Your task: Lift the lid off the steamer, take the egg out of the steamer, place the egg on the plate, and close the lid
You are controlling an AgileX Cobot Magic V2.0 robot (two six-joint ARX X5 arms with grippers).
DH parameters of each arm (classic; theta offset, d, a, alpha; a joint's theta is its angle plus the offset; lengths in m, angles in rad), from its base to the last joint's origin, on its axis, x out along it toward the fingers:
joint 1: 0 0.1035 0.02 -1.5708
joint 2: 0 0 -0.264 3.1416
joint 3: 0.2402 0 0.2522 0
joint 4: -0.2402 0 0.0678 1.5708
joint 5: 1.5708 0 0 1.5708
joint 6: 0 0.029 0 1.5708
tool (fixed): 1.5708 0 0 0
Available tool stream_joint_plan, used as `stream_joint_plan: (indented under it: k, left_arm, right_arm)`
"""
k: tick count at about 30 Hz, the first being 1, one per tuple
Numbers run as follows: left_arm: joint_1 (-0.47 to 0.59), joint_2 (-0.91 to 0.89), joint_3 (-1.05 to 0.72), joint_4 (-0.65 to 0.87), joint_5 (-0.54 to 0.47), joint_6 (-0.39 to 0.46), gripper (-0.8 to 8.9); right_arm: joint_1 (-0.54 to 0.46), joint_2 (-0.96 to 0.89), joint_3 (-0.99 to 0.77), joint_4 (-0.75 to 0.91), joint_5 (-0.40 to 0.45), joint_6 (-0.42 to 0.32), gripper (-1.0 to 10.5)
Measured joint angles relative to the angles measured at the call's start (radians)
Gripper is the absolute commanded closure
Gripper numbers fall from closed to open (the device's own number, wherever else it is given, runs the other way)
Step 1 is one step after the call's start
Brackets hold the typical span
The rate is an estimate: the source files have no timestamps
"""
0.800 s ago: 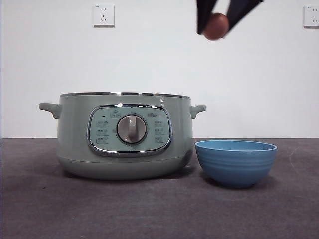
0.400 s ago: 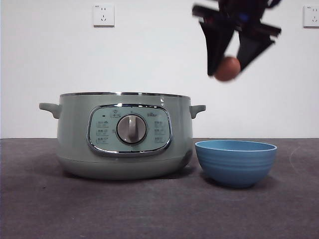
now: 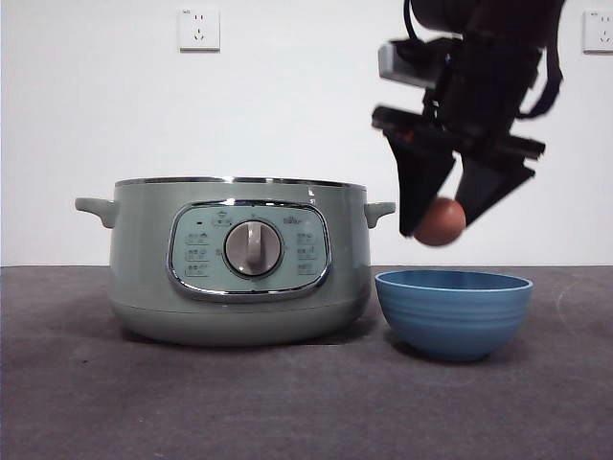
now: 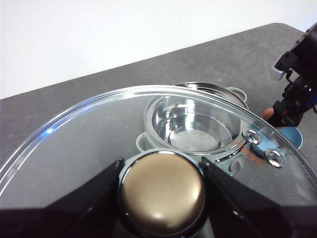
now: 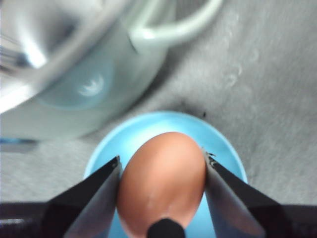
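My right gripper [image 3: 440, 230] is shut on the brown egg [image 3: 443, 219] and hangs just above the blue plate [image 3: 452, 312]. In the right wrist view the egg [image 5: 162, 181] sits between the black jaws of the right gripper [image 5: 163, 160], over the middle of the plate [image 5: 124, 140]. The pale green steamer [image 3: 239, 259] stands open to the left of the plate. My left gripper [image 4: 162, 167] is shut on the knob [image 4: 162, 194] of the glass lid [image 4: 74, 144] and holds it up above the steamer [image 4: 198, 124]. The front view does not show the lid.
One steamer side handle [image 3: 379, 212] reaches toward the right arm, and it also shows in the right wrist view as the handle [image 5: 173, 29]. Dark grey table [image 3: 287, 402] runs in front of the steamer and plate. A white wall with sockets stands behind.
My right gripper has come down with the egg from the top of the front view to just above the plate, shifting slightly right. The steamer and the plate have not moved.
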Motion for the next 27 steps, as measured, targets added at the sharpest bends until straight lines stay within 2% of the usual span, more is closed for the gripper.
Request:
stream_joint_plan:
  k: [9, 27]
  left_arm:
    - [0.000, 0.000, 0.000, 0.007, 0.000, 0.000, 8.22]
    - [0.000, 0.000, 0.000, 0.008, 0.000, 0.000, 8.22]
  right_arm:
    - [0.000, 0.000, -0.137, 0.175, 0.000, 0.000, 9.6]
    - [-0.005, 0.096, -0.191, 0.271, -0.026, 0.000, 9.6]
